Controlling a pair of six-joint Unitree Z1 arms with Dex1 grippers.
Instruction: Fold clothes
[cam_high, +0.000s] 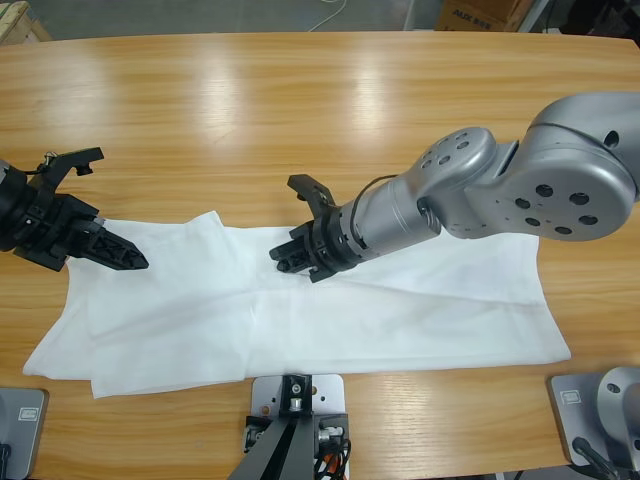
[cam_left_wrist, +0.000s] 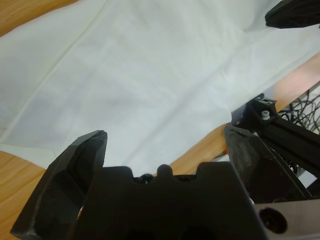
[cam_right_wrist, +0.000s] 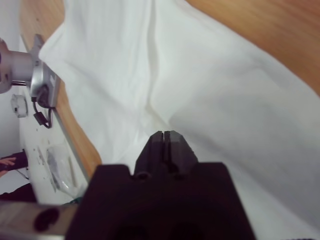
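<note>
The white T-shirt (cam_high: 400, 310) lies spread lengthwise along the near half of the table, with a soft crease down its middle. My left gripper (cam_high: 135, 260) hovers over the shirt's left end. The left wrist view shows this gripper (cam_left_wrist: 165, 135) with its jaws wide open and cloth (cam_left_wrist: 150, 75) and some bare table beyond them. My right gripper (cam_high: 282, 258) reaches in from the right to the shirt's upper middle. In its wrist view the right gripper (cam_right_wrist: 165, 134) is shut, and creases in the fabric (cam_right_wrist: 225, 100) run into its tips. The right gripper (cam_left_wrist: 295, 12) also peeks into the left wrist view.
Bare wooden table (cam_high: 300, 100) stretches behind the shirt to the far edge. A cardboard box (cam_high: 480, 12) stands on the floor beyond the table. The shirt's front hem lies close to the near table edge.
</note>
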